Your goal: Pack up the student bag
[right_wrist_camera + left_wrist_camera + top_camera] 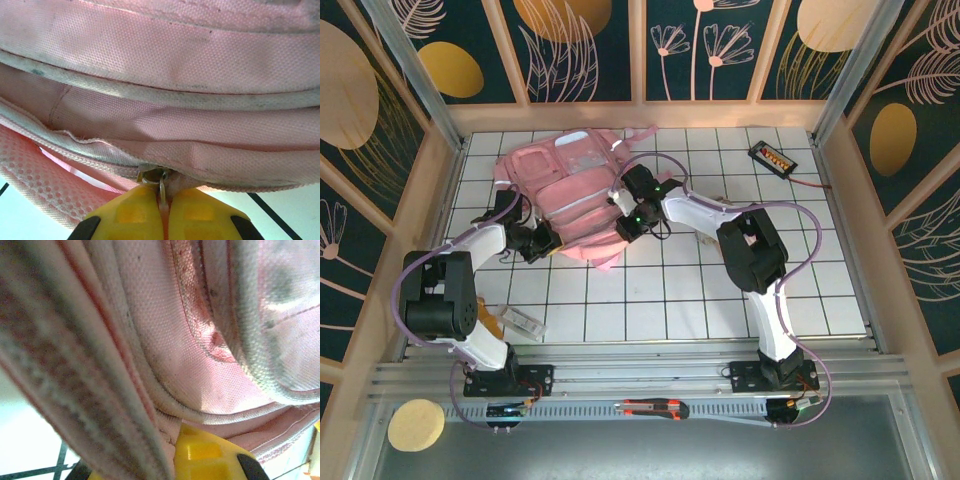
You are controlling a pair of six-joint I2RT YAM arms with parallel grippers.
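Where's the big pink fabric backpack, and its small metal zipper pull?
Big pink fabric backpack (570, 195): top view, on its front pocket panel.
Small metal zipper pull (159, 179): right wrist view, on its ring.

Student bag (570, 195) lies on the far left part of the table (720, 300). Left gripper (548, 243) meets the bag's near left edge; right gripper (625, 222) meets its near right edge, zipper pull (161, 182) between the fingers. Small device (772, 157) lies at the far right corner; utility knife (655, 408) lies on the front rail.
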